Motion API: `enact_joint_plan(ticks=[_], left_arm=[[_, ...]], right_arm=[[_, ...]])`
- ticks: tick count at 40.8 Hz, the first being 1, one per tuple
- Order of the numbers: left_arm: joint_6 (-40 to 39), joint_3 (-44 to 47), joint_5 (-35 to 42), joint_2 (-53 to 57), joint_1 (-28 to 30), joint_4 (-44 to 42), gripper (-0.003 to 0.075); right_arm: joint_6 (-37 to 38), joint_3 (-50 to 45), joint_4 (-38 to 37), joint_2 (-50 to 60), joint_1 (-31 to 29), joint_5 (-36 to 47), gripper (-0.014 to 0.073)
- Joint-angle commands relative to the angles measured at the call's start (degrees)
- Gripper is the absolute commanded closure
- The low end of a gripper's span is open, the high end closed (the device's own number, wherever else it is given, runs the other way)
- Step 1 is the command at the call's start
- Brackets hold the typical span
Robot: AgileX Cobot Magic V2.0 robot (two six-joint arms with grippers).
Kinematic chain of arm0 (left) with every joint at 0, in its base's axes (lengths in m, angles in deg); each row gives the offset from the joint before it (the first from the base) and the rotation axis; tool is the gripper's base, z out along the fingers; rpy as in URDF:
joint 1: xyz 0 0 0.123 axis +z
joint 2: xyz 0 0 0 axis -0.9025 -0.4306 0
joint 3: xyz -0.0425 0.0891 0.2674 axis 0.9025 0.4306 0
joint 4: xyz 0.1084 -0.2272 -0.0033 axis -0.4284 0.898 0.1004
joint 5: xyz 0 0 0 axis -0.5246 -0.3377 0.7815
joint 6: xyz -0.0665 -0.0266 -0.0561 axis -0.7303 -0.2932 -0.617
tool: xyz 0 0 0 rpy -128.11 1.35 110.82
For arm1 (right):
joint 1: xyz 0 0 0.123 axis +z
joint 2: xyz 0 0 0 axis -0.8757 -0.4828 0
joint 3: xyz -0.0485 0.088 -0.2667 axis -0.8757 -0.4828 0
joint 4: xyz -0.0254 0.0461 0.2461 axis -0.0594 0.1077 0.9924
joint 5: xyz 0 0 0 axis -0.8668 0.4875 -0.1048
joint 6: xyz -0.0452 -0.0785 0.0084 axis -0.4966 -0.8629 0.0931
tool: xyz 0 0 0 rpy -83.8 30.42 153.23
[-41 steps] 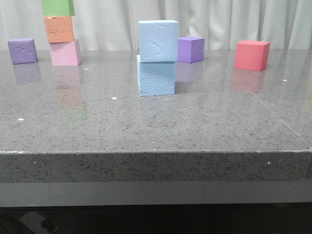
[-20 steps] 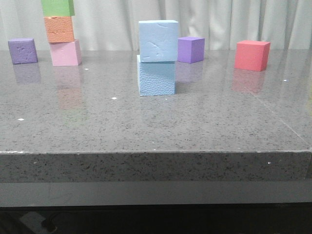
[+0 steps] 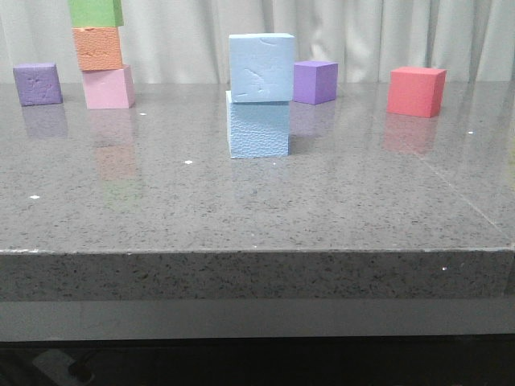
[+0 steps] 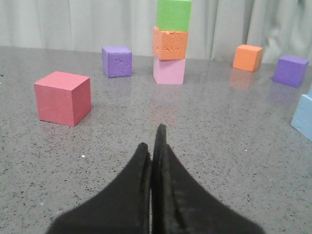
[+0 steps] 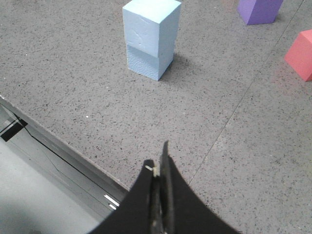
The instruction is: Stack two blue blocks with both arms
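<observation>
Change since earlier frames: I saw nothing shift across the last second in the front view; the blue stack stood exactly as before.
Task blocks: upper blue block (image 3: 261, 67) sat on lower blue block (image 3: 258, 128), turned slightly off square, mid-table.
Left gripper (image 4: 155, 146): I read its two dark fingers as pressed together, holding nothing, low over the table.
Right gripper (image 5: 160, 163): fingers likewise pressed together and empty, near the table's front edge, well apart from the stack.
Front view only: neither arm appeared there; a three-cube tower showed at rear left, pink cube (image 3: 107, 87) under orange cube (image 3: 97, 48) under green cube (image 3: 96, 12).
Left wrist view only: a second orange cube (image 4: 247, 57) stood beyond the tower, and a red cube (image 4: 63, 97) stood close by; only a corner of the blue stack showed.
Right wrist view only: the stack's top face and the drop beyond the table edge.
Surface: speckled grey stone table (image 3: 338, 201), glossy enough to mirror the cubes.
Room: pale pleated curtain (image 3: 177, 40) behind.
Count, front view: two blue, two purple cubes (image 3: 37, 84) and (image 3: 315, 81), one red block (image 3: 415, 91), one pink, one orange, one green.
</observation>
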Motion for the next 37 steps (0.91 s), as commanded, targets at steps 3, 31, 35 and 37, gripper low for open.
enact_joint_plan(ticks=[3,31,35,37], left_arm=[[0.08,4.14,11.66,4.2,0.34,0.63,0.0741],[0.08,8.73,18.24,5.18,-0.23,0.63,0.0741],[0.08,8.73,18.24,5.18,-0.23,0.63,0.0741],[0.08,8.73,18.24,5.18,-0.23,0.63,0.0741]], right_arm=[[-0.54,1.36,1.04,0.2,-0.21,3.57,0.0713],[-0.54,1.36,1.01,0.2,-0.21,3.5,0.0713],[-0.54,1.36,1.01,0.2,-0.21,3.5,0.0713],[-0.54,1.36,1.01,0.2,-0.21,3.5,0.0713]])
